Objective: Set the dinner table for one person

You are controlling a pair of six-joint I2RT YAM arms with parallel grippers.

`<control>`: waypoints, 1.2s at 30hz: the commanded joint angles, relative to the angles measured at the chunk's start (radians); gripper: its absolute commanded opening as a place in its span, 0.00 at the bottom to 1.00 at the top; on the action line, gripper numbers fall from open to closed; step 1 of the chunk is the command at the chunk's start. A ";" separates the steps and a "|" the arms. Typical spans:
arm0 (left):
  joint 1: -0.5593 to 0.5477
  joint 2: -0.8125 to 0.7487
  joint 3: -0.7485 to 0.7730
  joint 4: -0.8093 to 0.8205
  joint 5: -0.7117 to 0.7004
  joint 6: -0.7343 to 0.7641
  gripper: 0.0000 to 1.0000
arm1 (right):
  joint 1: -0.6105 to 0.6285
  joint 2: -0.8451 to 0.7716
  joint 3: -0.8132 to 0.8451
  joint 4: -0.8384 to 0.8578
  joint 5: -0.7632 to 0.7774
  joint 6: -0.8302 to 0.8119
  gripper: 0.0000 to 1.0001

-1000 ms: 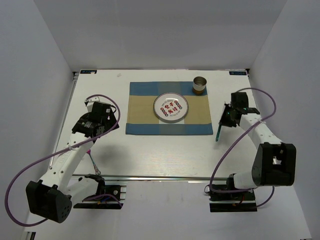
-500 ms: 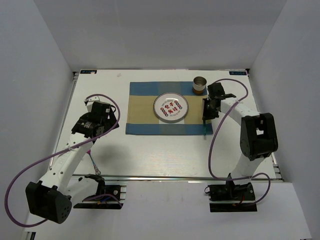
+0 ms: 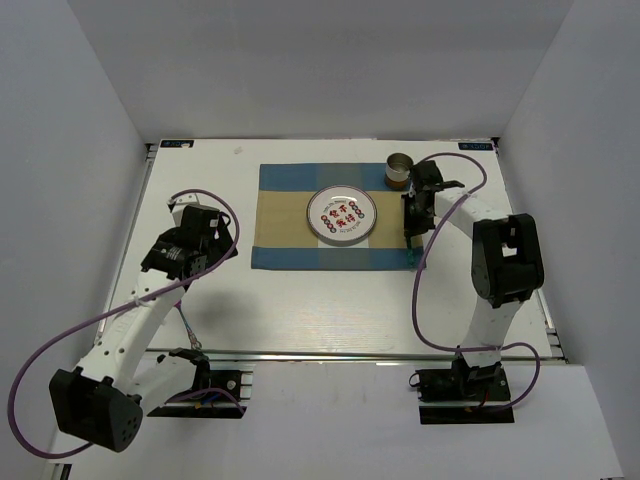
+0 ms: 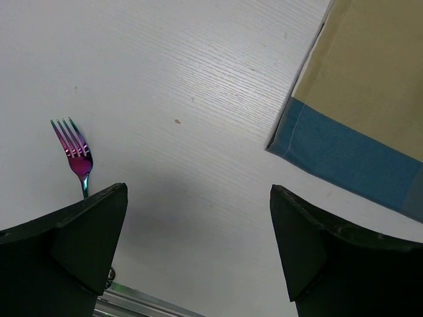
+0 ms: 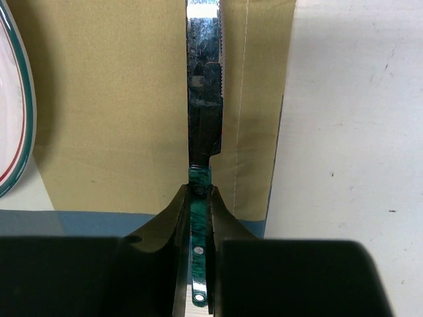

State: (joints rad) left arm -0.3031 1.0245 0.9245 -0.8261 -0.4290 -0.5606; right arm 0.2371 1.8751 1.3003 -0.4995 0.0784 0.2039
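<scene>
Clamping the knife (image 5: 203,125) by its handle in the right gripper (image 5: 199,198) over the placemat (image 5: 99,132), held the left gripper (image 4: 198,231) agape.

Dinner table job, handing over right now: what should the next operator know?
Right gripper: shut on the knife handle, blade over the right strip of the placemat, beside the plate; touchdown not confirmable.
Left gripper: open, empty, over bare table.
Done: plate centred on placemat, cup at its far right corner.
To do: release knife, then place the fork, lying on the table left of the placemat.
</scene>
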 commanded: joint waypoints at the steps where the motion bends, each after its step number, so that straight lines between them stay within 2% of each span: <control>1: 0.004 -0.030 -0.007 0.025 0.006 0.008 0.98 | 0.005 0.015 0.050 -0.008 0.009 -0.031 0.00; 14: 0.004 -0.040 -0.010 0.028 0.012 0.010 0.98 | 0.016 0.097 0.099 -0.008 -0.009 -0.015 0.00; 29: -0.005 -0.043 -0.012 0.030 0.019 0.011 0.98 | 0.027 0.079 0.073 0.009 0.006 0.017 0.00; 30: -0.005 -0.044 -0.012 0.030 0.019 0.011 0.98 | 0.027 0.076 0.070 0.010 0.004 0.017 0.02; 31: -0.005 -0.044 -0.012 0.030 0.018 0.013 0.98 | 0.025 0.075 0.070 0.010 0.006 0.017 0.09; 33: -0.005 -0.047 -0.012 0.030 0.019 0.011 0.98 | 0.028 0.071 0.067 0.010 0.007 0.020 0.15; 36: -0.005 -0.049 -0.013 0.031 0.021 0.010 0.98 | 0.028 0.052 0.062 0.010 0.008 0.020 0.21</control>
State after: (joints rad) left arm -0.3042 1.0054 0.9226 -0.8074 -0.4133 -0.5571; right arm 0.2581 1.9644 1.3613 -0.4984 0.0792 0.2165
